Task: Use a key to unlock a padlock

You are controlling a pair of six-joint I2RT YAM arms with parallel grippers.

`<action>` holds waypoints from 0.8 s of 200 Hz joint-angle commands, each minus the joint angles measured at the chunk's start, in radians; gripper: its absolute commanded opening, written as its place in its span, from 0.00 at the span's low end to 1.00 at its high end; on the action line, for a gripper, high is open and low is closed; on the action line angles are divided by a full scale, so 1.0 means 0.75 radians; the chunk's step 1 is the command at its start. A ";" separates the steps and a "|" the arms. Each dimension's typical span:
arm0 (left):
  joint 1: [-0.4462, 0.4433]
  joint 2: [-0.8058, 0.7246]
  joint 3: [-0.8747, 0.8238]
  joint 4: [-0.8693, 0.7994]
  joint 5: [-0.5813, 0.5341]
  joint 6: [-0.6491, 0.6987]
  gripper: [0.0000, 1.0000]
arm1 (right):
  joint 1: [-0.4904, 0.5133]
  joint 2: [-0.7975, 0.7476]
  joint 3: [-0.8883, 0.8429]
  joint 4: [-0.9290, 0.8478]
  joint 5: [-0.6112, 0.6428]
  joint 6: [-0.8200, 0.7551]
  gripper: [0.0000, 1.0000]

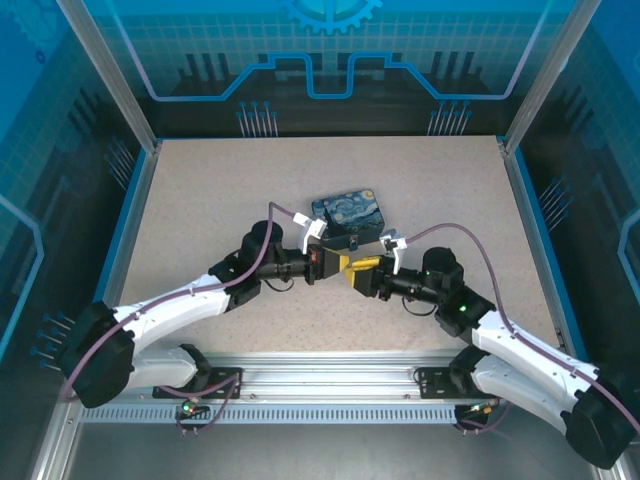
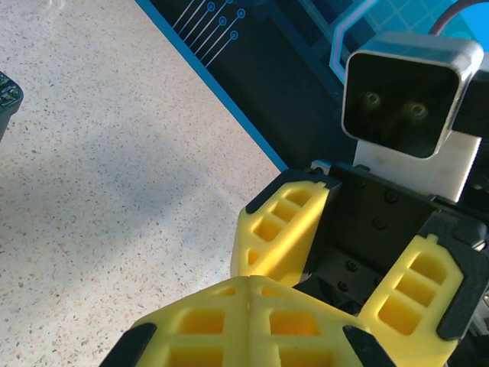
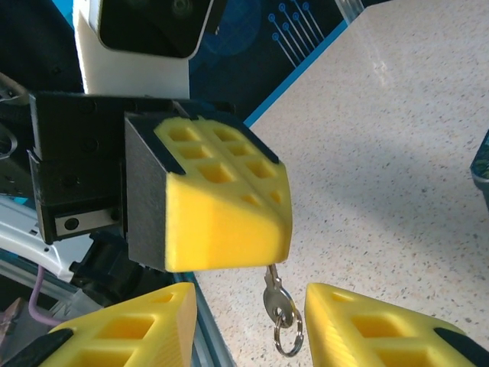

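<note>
Looks like a handoff: the left gripper [image 3: 229, 222] is clamped on the key [image 3: 273, 294], held off the table between the arms, and the right gripper [image 3: 248, 321] is partly open and closing around it. The right one should probably pinch the bow squarely, not the ring [image 3: 288, 336]. In the right wrist view the key's long axis runs top-to-bottom, blade end up, ring lowest.

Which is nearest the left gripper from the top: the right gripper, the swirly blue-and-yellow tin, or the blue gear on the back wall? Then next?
1. Right gripper, right beside the left gripper, on its right.
2. Swirly blue-and-yellow painted tin box, just behind.
3. Blue gear drawing, far back wall.
</note>
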 commanded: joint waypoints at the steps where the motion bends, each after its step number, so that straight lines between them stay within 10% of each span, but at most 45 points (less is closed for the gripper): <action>1: -0.009 -0.042 0.027 0.020 -0.023 0.004 0.00 | -0.013 0.006 -0.013 0.045 -0.044 0.025 0.40; 160: -0.011 -0.046 0.032 0.010 -0.027 0.007 0.00 | -0.013 0.034 0.020 0.018 -0.002 0.020 0.23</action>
